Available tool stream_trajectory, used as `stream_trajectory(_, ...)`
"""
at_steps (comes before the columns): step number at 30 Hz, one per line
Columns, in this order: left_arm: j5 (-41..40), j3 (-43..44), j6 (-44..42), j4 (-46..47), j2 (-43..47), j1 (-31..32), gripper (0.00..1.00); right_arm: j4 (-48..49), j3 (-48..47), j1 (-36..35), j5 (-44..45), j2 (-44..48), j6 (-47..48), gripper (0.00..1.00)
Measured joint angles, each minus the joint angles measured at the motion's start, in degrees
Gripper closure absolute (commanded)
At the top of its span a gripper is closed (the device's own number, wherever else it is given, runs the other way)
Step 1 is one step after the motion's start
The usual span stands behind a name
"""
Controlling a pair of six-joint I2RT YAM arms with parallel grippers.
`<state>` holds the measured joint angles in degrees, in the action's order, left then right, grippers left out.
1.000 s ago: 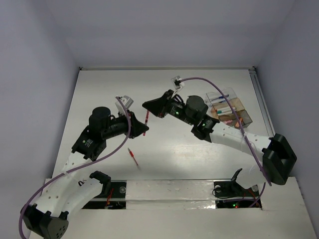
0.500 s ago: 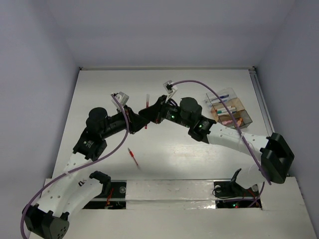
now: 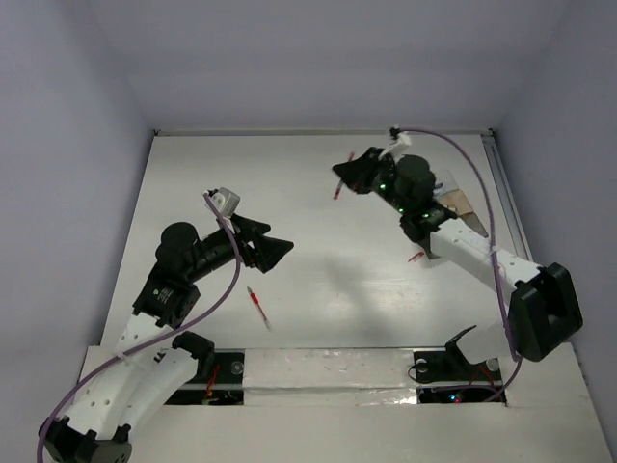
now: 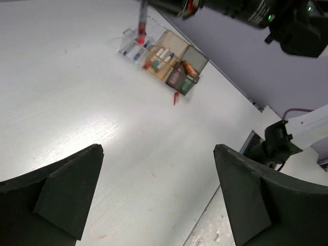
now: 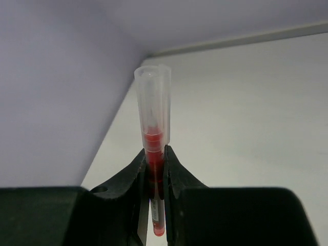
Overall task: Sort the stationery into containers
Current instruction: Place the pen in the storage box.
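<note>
Wrist housing (image 3: 416, 188) half hides the organiser box (image 4: 177, 45) — right gripper (image 5: 155, 160) pinches a clear-capped red pen (image 5: 152, 102); left gripper (image 3: 277, 249) spread wide.

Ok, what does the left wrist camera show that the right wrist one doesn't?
Only the left wrist view: the organiser box, a small red piece lying beside it, and the open left gripper. Only the right wrist view: the clear end of the red pen, close up. Both: that pen held by the right gripper, and the white table.
</note>
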<state>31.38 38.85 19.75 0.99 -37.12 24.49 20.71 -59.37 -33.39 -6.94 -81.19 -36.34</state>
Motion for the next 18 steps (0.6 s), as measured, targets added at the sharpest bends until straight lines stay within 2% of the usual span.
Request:
stream_trajectory(6, -3.9, -0.3, -2.2, -4.2, 2.5, 0.0, 0.1, -3.8, 4.0, 20.5, 2.7, 3.1, -2.4, 1.0)
stream_trajectory(9, -5.0, -0.3, -2.6, -5.2, 2.9, 0.0, 0.09, -5.9, 6.6, 27.6, 4.9, 2.7, -4.9, 1.0)
stream_trajectory(13, -5.3, -0.9, -2.8, -5.5, 3.5, 0.0, 0.09, -8.1, 8.3, 31.6, 8.5, 0.0, -8.7, 1.0)
stream_trajectory(18, -5.1, -1.0, -2.8, -5.6, 3.7, 0.0, 0.09, -8.7, 8.3, 31.9, 13.5, -5.0, -13.7, 1.0)
